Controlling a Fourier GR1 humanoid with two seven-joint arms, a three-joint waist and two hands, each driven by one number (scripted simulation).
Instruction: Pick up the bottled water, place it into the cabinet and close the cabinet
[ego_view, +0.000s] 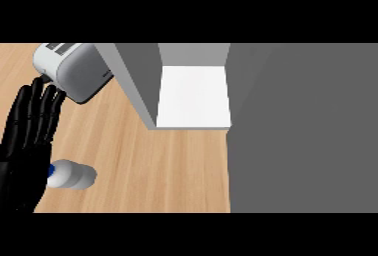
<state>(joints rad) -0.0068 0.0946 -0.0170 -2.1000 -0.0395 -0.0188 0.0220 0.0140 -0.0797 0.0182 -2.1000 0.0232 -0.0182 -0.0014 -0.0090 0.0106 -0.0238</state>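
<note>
My left hand (26, 145) is open, fingers straight, at the surface's (148, 165) left edge. The bottled water (71, 175) stands touching its right; bare wood separates it from the open cabinet (192, 95).

Inventory, by count:
- Bottled water (72, 175): one, standing on the desk (162, 170).
- Toaster (74, 70): one, white, at the desk's far left.
- Cabinet (193, 95): one, with one white shelf showing inside.
- Cabinet door (303, 130): one, grey.
- Hand: one in view, the left hand (26, 135).
</note>
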